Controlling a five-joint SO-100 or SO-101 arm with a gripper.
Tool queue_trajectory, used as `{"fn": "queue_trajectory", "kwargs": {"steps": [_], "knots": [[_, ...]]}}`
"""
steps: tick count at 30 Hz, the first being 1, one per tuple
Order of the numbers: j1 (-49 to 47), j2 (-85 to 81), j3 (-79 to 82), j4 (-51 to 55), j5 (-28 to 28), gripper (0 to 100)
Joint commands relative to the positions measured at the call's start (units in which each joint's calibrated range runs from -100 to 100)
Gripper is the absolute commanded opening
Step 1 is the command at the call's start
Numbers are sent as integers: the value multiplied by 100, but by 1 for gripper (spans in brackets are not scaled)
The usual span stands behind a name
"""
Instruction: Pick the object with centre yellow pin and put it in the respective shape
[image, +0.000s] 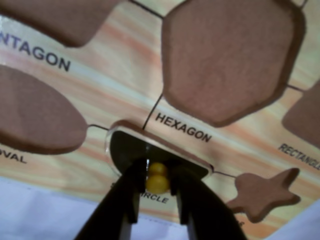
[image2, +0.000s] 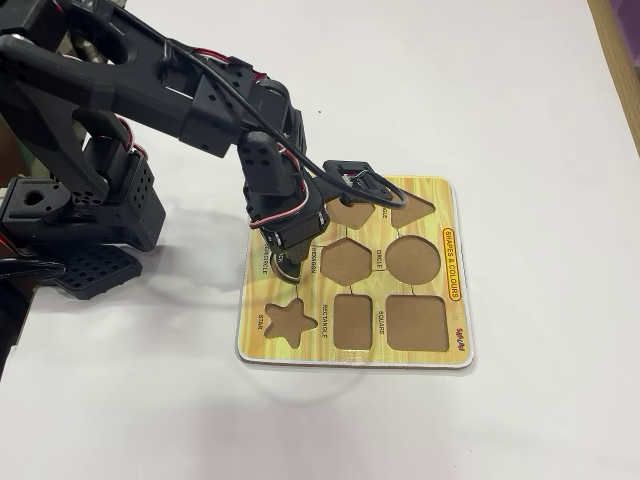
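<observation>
A dark half-round piece (image: 125, 147) with a yellow pin (image: 158, 170) at its centre sits at the board's recess labelled "…RCLE", below the hexagon hole (image: 230, 55). I cannot tell whether it lies fully down in the recess. My gripper (image: 156, 181) is shut on the yellow pin, one black finger on each side. In the fixed view the gripper (image2: 285, 262) points down at the left edge of the wooden shape board (image2: 450, 210), and the arm hides most of the piece.
Empty holes in the board: star (image2: 289, 321), hexagon (image2: 346, 258), circle (image2: 410, 257), rectangle (image2: 352, 320), square (image2: 416, 322). The wrist view also shows the oval hole (image: 35, 112) and the star hole (image: 262, 192). The arm's base (image2: 80, 210) stands left on the white table.
</observation>
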Motion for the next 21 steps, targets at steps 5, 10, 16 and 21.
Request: {"fn": "queue_trajectory", "kwargs": {"steps": [5, 10, 16, 21], "knots": [[58, -108, 27, 86, -24, 5], [68, -108, -9, 337, -34, 18], [68, -351, 18, 354, -34, 25], [68, -744, 27, 346, -34, 25]]}}
